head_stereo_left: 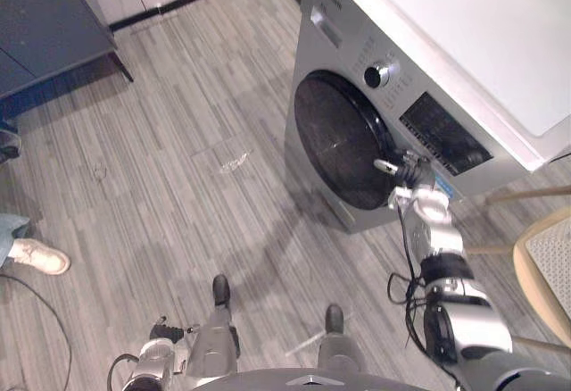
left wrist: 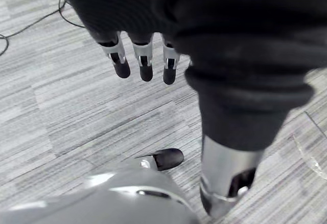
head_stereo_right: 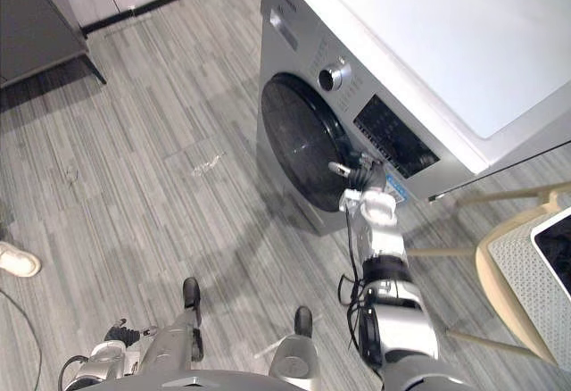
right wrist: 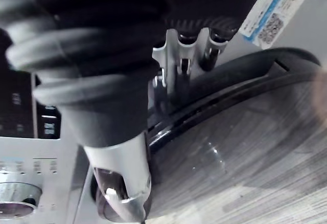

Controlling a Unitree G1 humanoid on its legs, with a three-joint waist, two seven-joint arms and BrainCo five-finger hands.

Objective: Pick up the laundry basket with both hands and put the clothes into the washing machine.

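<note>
Well, the washer point(head_stereo_left: 314, 62) stands ahead to the right on the grey floor point(head_stereo_left: 178, 168), its dark round door point(head_stereo_left: 339, 141) facing out. At the door's rim, below the panel, sits the right hand point(head_stereo_left: 410, 173); whether it grips, I cannot tell. Low down, the left hand point(left wrist: 144, 63) hangs loose, holding nothing. At far left is a person's shoe point(head_stereo_left: 37, 255)

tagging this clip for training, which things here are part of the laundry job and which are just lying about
For the job: washing machine, its round door, right hand at the door's rim, left hand hanging open over the floor.

Just about: beige chair, person's shoe, dark cabinet, pale scrap on the floor.
</note>
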